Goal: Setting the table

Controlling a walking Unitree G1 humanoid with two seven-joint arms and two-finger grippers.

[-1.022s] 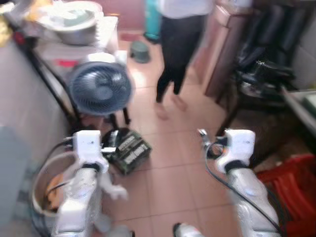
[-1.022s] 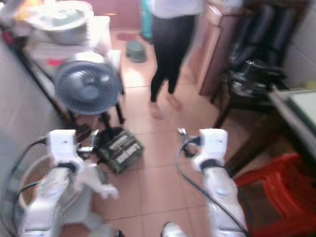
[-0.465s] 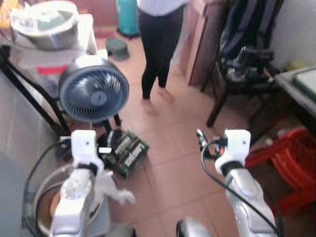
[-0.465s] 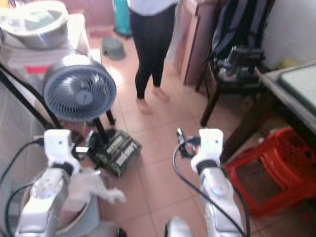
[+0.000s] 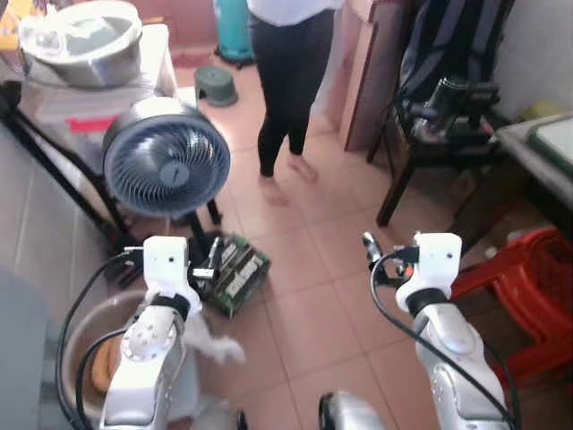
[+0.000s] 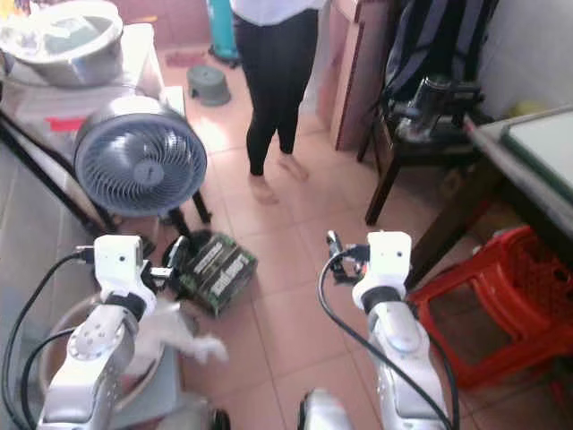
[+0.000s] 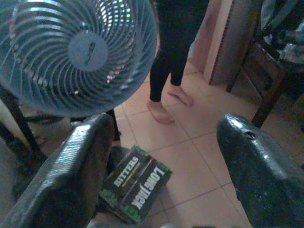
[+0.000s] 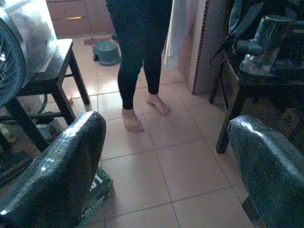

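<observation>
Head views: a person point(image 5: 288, 81) is standing barefoot on the tiled floor point(image 5: 313, 296) beyond a fan point(image 5: 166, 167); a green carton point(image 5: 231, 273) is lying at the fan's foot; a table point(image 6: 528, 161) is sitting at the right above a red stool point(image 6: 501, 305).
Left wrist view: the left gripper point(image 7: 166, 171) is hanging with fingers apart, empty, above the carton.
Right wrist view: the right gripper point(image 8: 166, 166) is gaping wide, empty, toward the person's feet.

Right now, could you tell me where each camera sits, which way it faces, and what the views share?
Head eyes: look forward and down at the tiled floor, both silver arms, the fan and a person.
Left wrist: looks along the open left hand at the fan and green box.
Right wrist: looks along the open right hand at the person's legs.
Shared: the person's bare feet.
</observation>
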